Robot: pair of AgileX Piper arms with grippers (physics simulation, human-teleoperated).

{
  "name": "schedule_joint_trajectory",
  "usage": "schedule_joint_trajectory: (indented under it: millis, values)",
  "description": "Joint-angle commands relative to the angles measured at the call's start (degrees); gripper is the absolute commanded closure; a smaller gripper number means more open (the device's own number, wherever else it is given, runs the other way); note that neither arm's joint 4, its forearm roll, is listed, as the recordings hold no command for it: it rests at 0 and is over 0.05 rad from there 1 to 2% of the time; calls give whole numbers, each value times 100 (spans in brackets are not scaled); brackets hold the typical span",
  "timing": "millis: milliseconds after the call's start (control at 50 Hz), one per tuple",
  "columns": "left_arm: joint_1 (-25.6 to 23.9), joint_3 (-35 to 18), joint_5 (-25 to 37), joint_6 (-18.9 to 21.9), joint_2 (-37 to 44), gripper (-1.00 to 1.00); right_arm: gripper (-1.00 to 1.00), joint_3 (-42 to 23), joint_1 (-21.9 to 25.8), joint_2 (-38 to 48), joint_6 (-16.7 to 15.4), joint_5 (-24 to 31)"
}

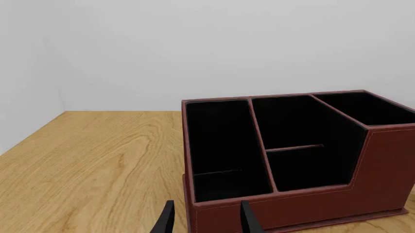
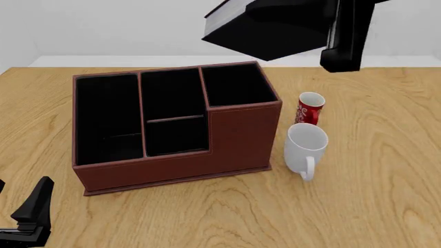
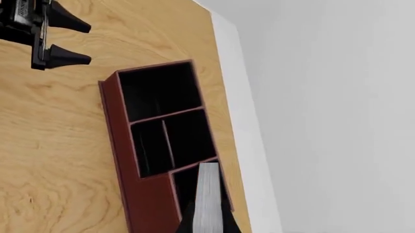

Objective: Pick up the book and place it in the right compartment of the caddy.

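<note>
Black-covered hardback book (image 2: pixel 265 28) with white page edges hangs clamped in the right gripper (image 2: pixel 339 39), high above the reddish-brown leather-look caddy (image 2: pixel 234 137) and its squarish right compartment (image 2: pixel 238 85). Leftward, the left gripper (image 1: pixel 206 221) rests low, fingers parted, holding nothing.

A white mug (image 2: pixel 305 146) stands upright on the wooden table (image 2: pixel 372 206), handle facing front; just behind it stands a red and white mug.
</note>
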Motion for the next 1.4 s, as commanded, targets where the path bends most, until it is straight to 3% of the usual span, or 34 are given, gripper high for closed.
schedule_joint_trajectory:
  millis: [20,160,580,1200,1340,1360,1380,1400]
  values:
    - [0,0,0,0,0,-100,100,-232,-168,439,156,-241]
    - [0,0,0,0,0,-100,100,-399,-224,709,230,-260]
    - [0,0,0,0,0,-100,100,211,-574,1061,560,-1112]
    - [0,0,0,0,0,-100,100,542,-1129,1574,713,-1557]
    - [0,0,0,0,0,-100,100,679,-1243,1729,700,-1681]
    - [0,0,0,0,0,-100,100,835,-1425,1822,384,-1775]
    - [0,0,0,0,0,-100,100,839,-1425,1821,383,-1777]
    - [0,0,0,0,0,-100,100,707,-1308,1789,635,-1735]
